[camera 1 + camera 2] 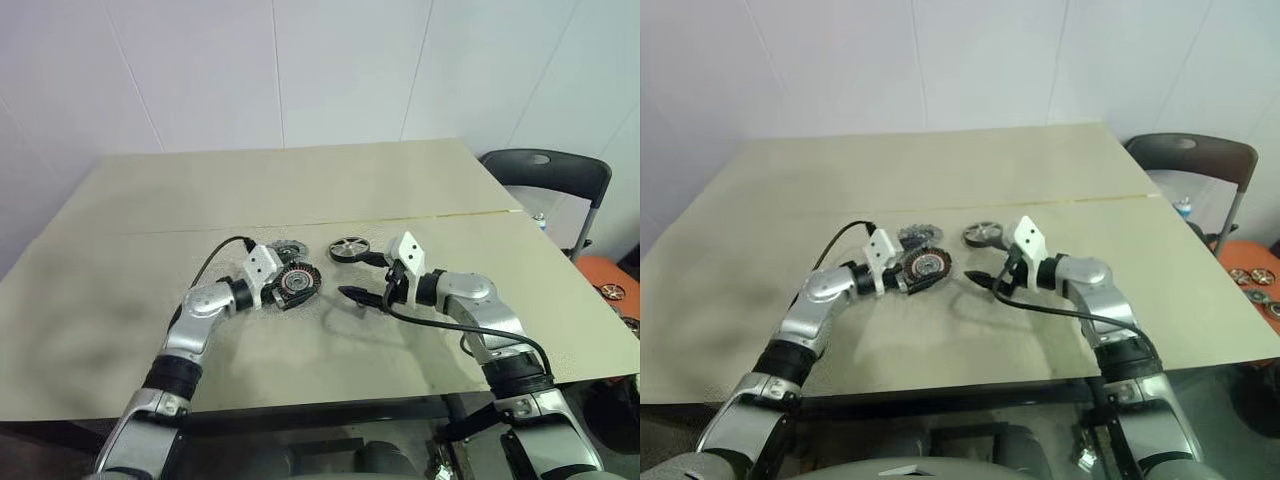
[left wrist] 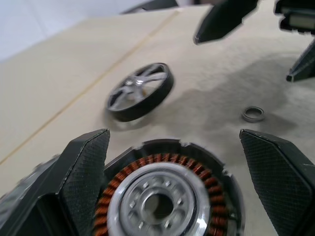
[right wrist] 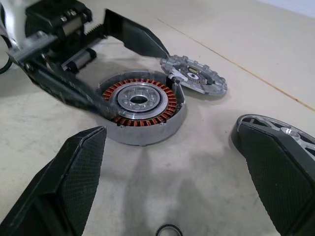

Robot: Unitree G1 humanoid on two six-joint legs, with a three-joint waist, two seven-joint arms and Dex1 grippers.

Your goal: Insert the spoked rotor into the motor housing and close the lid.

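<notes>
counter [image 1: 120,300]: beige top, a thin seam running across it from side to side
motor housing [image 3: 140,105]: flat near the middle, nearer the front edge than the seam
lid [image 3: 194,73]: just behind the housing
spoked rotor [image 1: 348,248]: right of the lid
small ring [image 2: 253,114]: front of the rotor

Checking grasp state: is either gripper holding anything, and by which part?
Nothing held. Left gripper open, fingers straddling the motor housing; right gripper open, empty.
</notes>
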